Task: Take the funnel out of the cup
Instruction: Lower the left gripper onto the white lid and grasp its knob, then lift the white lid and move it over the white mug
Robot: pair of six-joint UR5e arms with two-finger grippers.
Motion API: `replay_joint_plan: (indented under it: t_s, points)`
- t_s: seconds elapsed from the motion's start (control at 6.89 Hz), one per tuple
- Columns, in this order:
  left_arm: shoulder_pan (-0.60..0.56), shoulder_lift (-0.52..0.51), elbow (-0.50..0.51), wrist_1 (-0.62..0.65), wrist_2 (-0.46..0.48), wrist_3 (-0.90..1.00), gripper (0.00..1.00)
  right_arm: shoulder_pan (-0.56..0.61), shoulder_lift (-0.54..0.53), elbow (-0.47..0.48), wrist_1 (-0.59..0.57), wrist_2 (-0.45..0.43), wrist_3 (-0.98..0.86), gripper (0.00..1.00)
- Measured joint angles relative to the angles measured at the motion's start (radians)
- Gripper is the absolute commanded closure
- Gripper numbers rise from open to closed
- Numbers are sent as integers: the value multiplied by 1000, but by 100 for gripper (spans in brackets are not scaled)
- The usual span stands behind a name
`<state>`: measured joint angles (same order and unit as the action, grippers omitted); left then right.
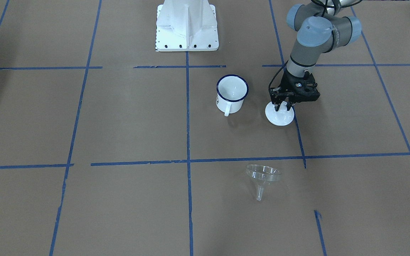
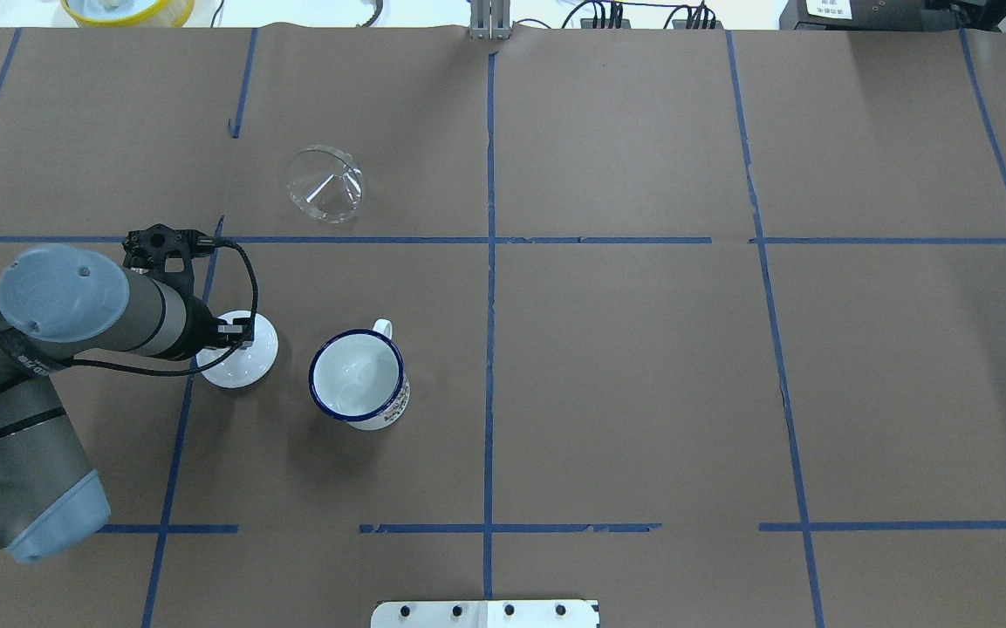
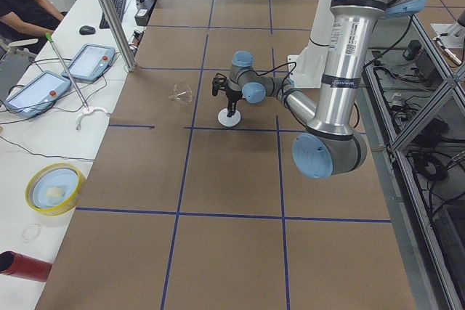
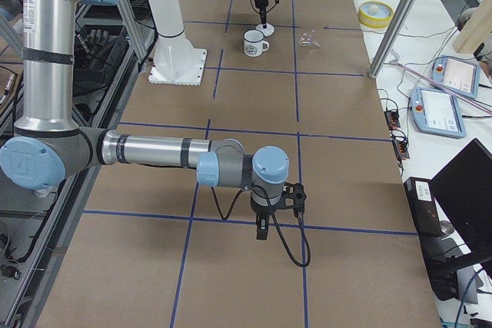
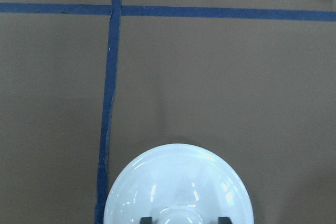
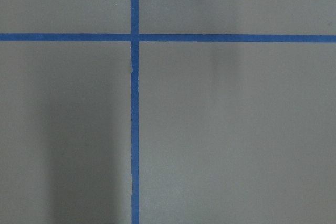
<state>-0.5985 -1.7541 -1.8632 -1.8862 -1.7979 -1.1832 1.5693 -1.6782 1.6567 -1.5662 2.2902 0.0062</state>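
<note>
Front view: the cup (image 1: 232, 93) stands upright and empty on the table (image 1: 119, 117), with its handle toward the camera. The small mark on its side is too small for me to read. The funnel (image 1: 262, 177) is out of it, lying tipped on the table well apart, beyond a blue tape line (image 1: 247, 159). My left tool (image 1: 283, 105) is down on a white lid (image 1: 279, 117) just beside the cup.

Overhead: the lid lies flat, partly hidden under the left arm.

Left side view: a label (image 3: 340, 41) runs along the left arm's tube, but the print is too small to read.

Right side view: my right tool (image 4: 262, 230) points down at bare table, far from the cup. I can't tell how wide it stands.

Left wrist: dark fingertips (image 5: 147, 220) sit on either side of the lid's knob (image 5: 181, 216). They don't pinch it yet.

Right wrist: only crossed tape shows, no fingers.
</note>
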Motion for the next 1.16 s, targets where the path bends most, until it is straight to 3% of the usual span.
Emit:
replay_joint_plan:
  t_s: [0.29, 0.58, 0.87, 1.16]
  points:
    - [-3, 2, -4, 1, 0, 0, 100, 0, 0, 0, 0, 0, 0, 0]
    - [-17, 25, -68, 34, 0, 17, 100, 0, 0, 0, 0, 0, 0, 0]
    - [-47, 34, -189, 158, -10, 36, 100, 0, 0, 0, 0, 0, 0, 0]
    - [-66, 1, -323, 334, -80, 34, 100, 0, 0, 0, 0, 0, 0, 0]
